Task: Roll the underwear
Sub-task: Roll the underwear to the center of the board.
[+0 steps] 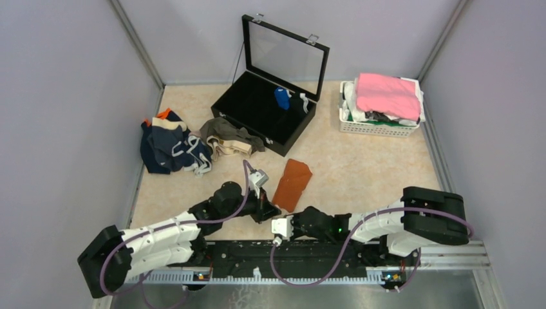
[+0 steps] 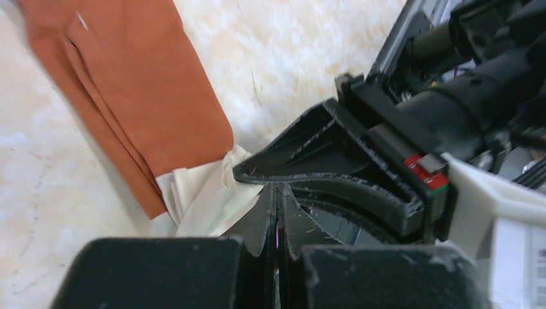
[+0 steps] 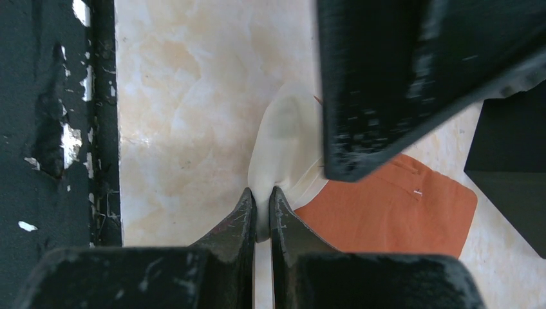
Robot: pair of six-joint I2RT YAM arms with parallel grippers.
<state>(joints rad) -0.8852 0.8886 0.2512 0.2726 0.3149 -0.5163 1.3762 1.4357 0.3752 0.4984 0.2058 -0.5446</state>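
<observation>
Looking like right tool (image 3: 263,209) is pinching the rust-orange briefs (image 1: 293,183) at their near end, left tool (image 2: 278,196) closed alongside. Cloth's running lengthwise away.

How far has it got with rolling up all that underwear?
Early days. A small blue roll already sits in the open black box, seemingly finished. In hand: the orange briefs lie folded into a strip, the right fingers pinching their cream band, the left fingers shut beside it. Still to do: rolling this pair, then the navy briefs and olive briefs heaped at the far left.
</observation>
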